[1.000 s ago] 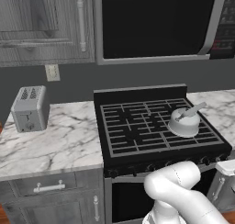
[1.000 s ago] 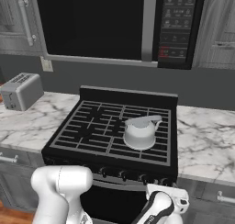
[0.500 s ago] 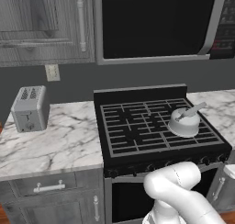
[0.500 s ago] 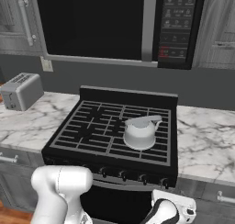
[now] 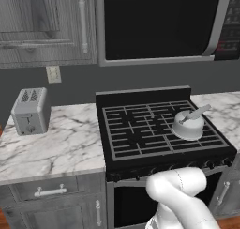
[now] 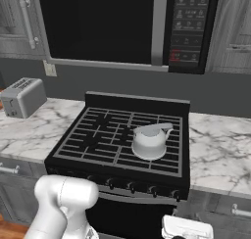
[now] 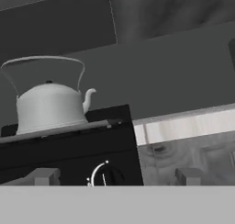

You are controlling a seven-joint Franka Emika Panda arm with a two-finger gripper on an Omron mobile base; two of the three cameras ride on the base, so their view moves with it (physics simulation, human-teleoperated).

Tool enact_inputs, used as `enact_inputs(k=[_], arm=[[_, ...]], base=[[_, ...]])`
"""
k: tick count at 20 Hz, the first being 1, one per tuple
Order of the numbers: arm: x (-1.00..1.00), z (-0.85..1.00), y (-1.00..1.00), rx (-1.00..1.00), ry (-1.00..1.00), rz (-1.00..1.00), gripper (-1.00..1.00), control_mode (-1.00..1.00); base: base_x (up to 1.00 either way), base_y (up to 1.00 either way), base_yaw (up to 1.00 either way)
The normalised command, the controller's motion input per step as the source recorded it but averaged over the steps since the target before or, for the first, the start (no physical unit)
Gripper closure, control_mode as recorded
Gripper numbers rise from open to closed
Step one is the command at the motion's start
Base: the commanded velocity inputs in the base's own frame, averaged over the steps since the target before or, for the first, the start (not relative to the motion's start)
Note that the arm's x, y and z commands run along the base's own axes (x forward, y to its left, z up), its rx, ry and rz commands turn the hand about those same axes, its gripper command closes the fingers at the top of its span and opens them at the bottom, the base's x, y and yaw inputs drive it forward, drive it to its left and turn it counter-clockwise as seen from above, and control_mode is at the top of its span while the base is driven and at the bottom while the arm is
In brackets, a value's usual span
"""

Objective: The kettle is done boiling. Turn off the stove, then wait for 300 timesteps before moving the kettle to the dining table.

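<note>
With the gripper (image 7: 113,177) fully open and empty below the stove (image 5: 140,129) front, misalignment with the knob (image 7: 104,176) may cause slippage, leaving the burner lit under the kettle (image 6: 150,141) on the right-hand grate.

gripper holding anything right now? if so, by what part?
Nothing is held. The gripper is open, low in front of the stove, facing a front knob. The kettle sits untouched on the grates.
</note>
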Motion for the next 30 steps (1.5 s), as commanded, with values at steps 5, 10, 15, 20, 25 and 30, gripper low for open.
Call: enact_inputs(k=[5,10,15,20,25,30], arm=[[-0.42,0.39,0.0,0.0,-0.09,0.0,-1.0,-1.0],[-0.2,0.52,0.04,-0.01,-0.03,0.0,-1.0,-1.0],[-0.11,0.51,0.11,-0.03,-0.02,0.0,-1.0,-1.0],[-0.08,0.5,0.16,-0.05,-0.04,0.0,-1.0,-1.0],[-0.12,0.53,0.19,-0.06,-0.08,0.0,-1.0,-1.0],[-0.15,0.5,0.29,-0.08,-0.1,0.03,-1.0,-1.0]], base=[[0.0,0.0,0.0],[0.0,0.0,0.0],[0.0,0.0,0.0],[0.0,0.0,0.0],[0.0,0.0,0.0],[0.0,0.0,0.0]])
